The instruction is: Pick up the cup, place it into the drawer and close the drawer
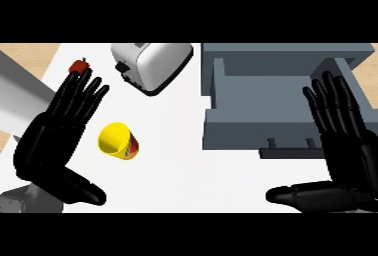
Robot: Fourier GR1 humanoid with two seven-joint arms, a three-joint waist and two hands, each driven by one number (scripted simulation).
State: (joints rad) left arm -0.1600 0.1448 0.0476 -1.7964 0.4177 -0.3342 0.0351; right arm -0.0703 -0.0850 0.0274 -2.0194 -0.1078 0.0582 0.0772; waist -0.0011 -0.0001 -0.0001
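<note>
the cup (119,141) stands upright on the white counter (184,175), just right of the left hand (55,132) and not touching it, with the yellow mouth facing up. the open grey drawer (221,125) sits well right of the cup, its right wall under the right hand (343,135). both hands are flat, fingers straight, holding nothing. the cup is judged light, rigid and smooth-walled, so likely to tip or slip when nudged. the best hold is probably across its middle, thumb on one side wall and fingers on the opposite, clear of the rim. a toaster (151,65) stands beyond the left fingertips.
</note>
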